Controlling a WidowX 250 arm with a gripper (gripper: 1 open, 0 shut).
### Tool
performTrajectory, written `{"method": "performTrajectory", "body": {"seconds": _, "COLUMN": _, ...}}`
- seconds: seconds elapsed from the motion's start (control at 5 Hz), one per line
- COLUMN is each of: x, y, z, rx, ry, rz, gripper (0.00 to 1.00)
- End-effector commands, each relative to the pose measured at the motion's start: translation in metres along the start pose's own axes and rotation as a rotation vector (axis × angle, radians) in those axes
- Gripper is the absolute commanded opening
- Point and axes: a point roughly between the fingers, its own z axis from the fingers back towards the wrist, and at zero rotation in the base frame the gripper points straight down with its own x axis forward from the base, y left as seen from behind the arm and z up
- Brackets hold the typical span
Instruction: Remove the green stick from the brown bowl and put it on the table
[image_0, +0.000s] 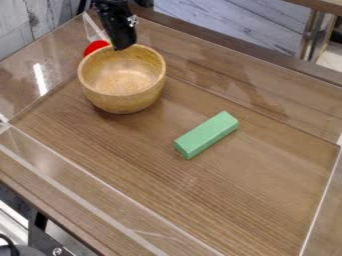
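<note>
The green stick (207, 134) lies flat on the table (160, 190), to the right of and nearer than the brown bowl (122, 79). The bowl stands at the back left and its inside shows nothing in it. My gripper (122, 40) hangs above the bowl's far rim, its black fingers pressed together and holding nothing. It is well apart from the stick.
A red ball (95, 47) sits just behind the bowl, partly hidden by its rim. Clear plastic edging (27, 155) runs along the table's sides. A metal leg (313, 42) stands at the back right.
</note>
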Motion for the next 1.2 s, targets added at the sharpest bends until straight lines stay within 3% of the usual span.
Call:
{"method": "performTrajectory", "body": {"seconds": 0.0, "x": 0.005, "y": -0.019, "z": 0.016, "rx": 0.054, "ry": -0.05, "rz": -0.024, "gripper": 0.0}}
{"method": "performTrajectory", "body": {"seconds": 0.2, "x": 0.004, "y": -0.034, "z": 0.013, "rx": 0.053, "ry": -0.058, "rz": -0.024, "gripper": 0.0}}
{"method": "performTrajectory", "body": {"seconds": 0.6, "x": 0.002, "y": -0.062, "z": 0.013, "rx": 0.03, "ry": -0.064, "rz": -0.113, "gripper": 0.0}}
{"method": "performTrajectory", "body": {"seconds": 1.0, "x": -0.008, "y": -0.055, "z": 0.037, "rx": 0.041, "ry": -0.086, "rz": -0.059, "gripper": 0.0}}
